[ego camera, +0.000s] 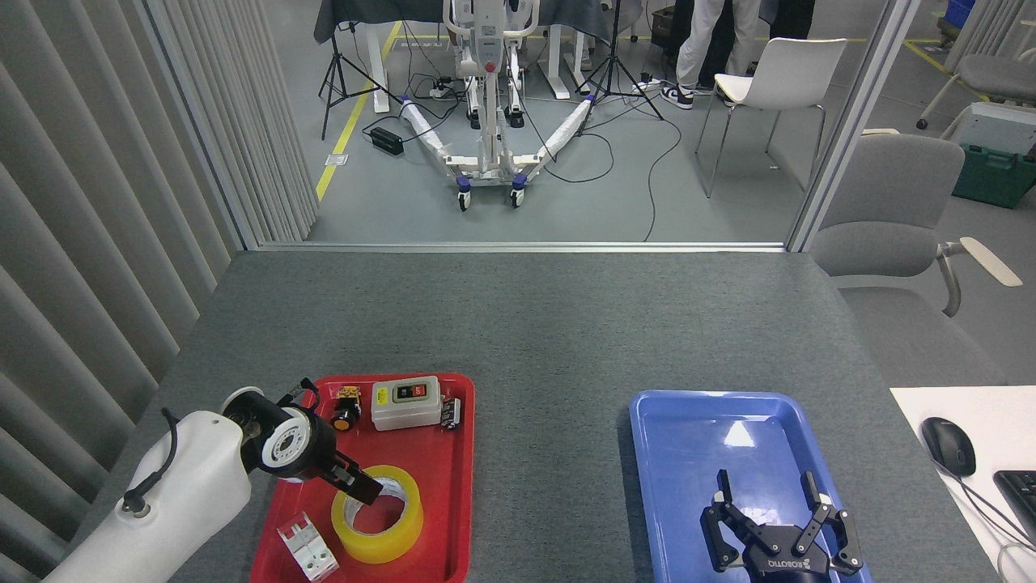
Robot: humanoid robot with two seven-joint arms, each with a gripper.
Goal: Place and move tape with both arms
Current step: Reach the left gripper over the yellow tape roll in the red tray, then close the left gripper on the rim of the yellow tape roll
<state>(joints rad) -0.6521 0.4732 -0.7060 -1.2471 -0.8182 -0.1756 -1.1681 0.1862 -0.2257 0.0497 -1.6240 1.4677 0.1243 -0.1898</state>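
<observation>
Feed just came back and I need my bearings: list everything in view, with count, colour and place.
table: one, grey, fills the foreground.
red tray: one, near left.
blue tray: one, near right, nothing lying in it.
tape: one roll, yellow, lying flat in the red tray.
switch box: one, grey-white, red tray's far edge.
push button: one, yellow and black, left of the box.
breaker: one, white, red tray's near left corner.
mouse: one, black, far right.
chairs: one white, two grey, beyond the table.
left gripper: black, tip at the tape's core.
right gripper: black, open over the blue tray.
</observation>
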